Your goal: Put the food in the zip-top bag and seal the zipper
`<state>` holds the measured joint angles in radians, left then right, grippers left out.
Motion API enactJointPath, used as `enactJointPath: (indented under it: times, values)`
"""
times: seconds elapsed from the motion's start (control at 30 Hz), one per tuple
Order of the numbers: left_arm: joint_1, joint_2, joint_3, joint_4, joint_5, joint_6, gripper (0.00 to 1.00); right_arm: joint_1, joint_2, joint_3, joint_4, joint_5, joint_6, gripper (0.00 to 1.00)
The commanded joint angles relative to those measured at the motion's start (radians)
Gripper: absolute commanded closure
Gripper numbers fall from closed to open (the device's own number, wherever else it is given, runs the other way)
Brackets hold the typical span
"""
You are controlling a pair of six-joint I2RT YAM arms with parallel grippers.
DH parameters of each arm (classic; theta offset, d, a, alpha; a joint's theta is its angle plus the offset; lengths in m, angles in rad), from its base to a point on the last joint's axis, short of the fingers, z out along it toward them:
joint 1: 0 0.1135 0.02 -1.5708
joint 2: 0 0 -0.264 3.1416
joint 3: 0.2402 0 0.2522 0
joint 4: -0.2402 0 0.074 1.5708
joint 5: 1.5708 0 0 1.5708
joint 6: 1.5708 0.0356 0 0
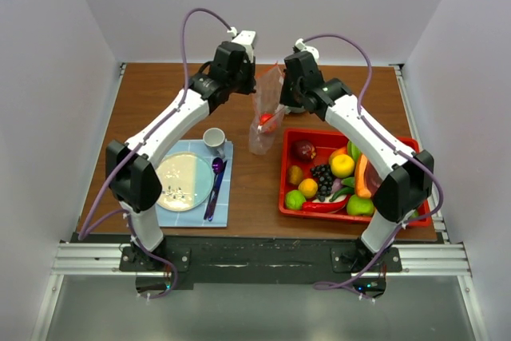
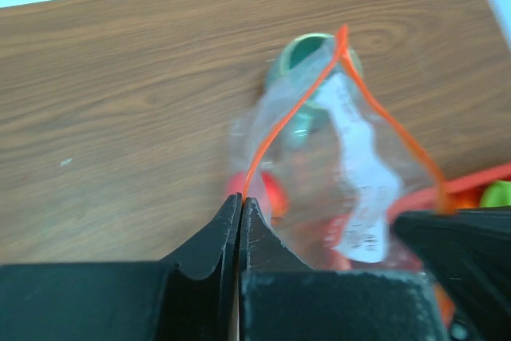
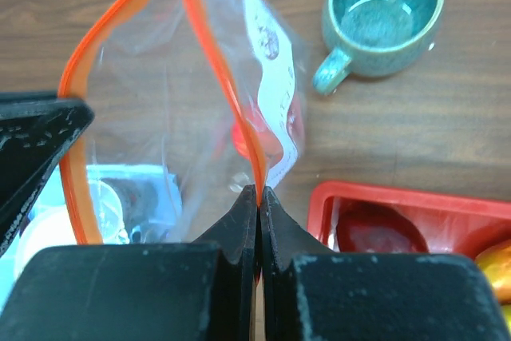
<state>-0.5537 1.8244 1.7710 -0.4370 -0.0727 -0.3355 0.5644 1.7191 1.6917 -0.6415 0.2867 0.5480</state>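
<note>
Above mid-table, the crinkly clear plastic zip-top bag (image 1: 259, 140) hangs open, a round red toy fruit (image 1: 267, 120) inside; left gripper (image 2: 241, 201) and right gripper (image 3: 259, 191) each pinch its orange-red zipper strip (image 3: 73, 117).

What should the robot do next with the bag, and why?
Probably the right gripper should let go and re-grip the zipper to seal the bag: it and the left gripper both pinch the zipper, and the red fruit is already inside the bag.
</note>
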Motion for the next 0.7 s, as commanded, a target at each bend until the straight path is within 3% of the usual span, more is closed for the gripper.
enactJointPath:
  times: [0.0,0.1,0.3,0.43,0.5,0.67]
  values:
    - [-0.005,0.016,0.091,-0.114,-0.251,0.065,1.0,-0.027,0.005,0.031,-0.027,0.054,-0.046,1.0]
    - [0.003,0.004,0.102,-0.121,-0.288,0.069,1.0,-0.035,-0.009,-0.006,-0.007,0.022,-0.052,1.0]
    - [-0.003,0.003,0.136,-0.102,-0.179,0.062,1.0,-0.028,0.0,0.0,0.005,-0.067,-0.054,0.97]
    - [-0.014,0.015,0.069,-0.057,-0.089,0.046,1.0,-0.027,-0.035,-0.041,0.019,-0.093,-0.066,0.76]
    - [-0.015,0.015,0.036,-0.02,-0.066,0.02,1.0,-0.027,-0.058,-0.052,0.009,-0.09,-0.069,0.56]
    - [-0.018,0.009,-0.039,0.05,-0.019,-0.028,1.0,-0.027,-0.196,-0.128,-0.053,-0.025,-0.06,0.33]
